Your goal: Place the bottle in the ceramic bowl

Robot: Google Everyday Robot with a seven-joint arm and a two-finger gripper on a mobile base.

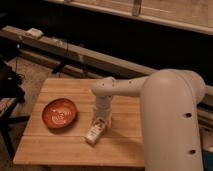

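Observation:
The bottle [94, 133], small, slim and off-white, lies on its side on the wooden table [55, 147], pointing toward the front left. The ceramic bowl [59, 113], orange-red with a lighter mottled centre, sits on the left part of the table, a short way left of the bottle. My gripper [101, 121] hangs down from the white arm at the bottle's upper end, touching or just over it. The bowl holds nothing.
My large white arm body [172, 125] fills the right side and hides the table's right part. A dark stand [10, 85] is left of the table. A long rail [75, 52] with a small white box runs behind it.

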